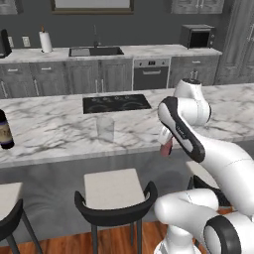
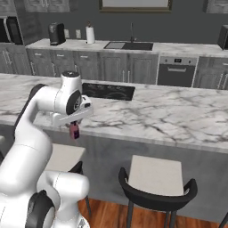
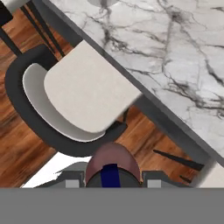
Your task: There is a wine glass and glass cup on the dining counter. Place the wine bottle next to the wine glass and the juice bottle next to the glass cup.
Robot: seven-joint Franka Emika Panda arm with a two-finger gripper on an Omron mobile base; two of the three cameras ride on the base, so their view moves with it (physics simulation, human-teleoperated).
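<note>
The pincer (image 1: pixel 166 147) is clenched around the juice bottle (image 1: pixel 167 146), which hangs just off the near edge of the bench (image 1: pixel 59 129), above the gap beside a stool (image 1: pixel 113 191); in the hand view the reddish bottle with its blue cap sits between the fingertips, looking down on the stool seat and the marble edge. The glass cup (image 1: pixel 105 128) stands on the bench to the left of the bottle, near the front edge and in front of the black cooktop (image 1: pixel 116 103). The wine bottle (image 1: pixel 5 130) stands far off at the left end. The step in hand seems to be carrying the juice bottle to the cup. To do it well, the arm should lift the bottle clear of the bench edge, travel left over the marble, keep it upright, and lower it just beside the cup without nudging that faint, light glass before letting go.
</note>
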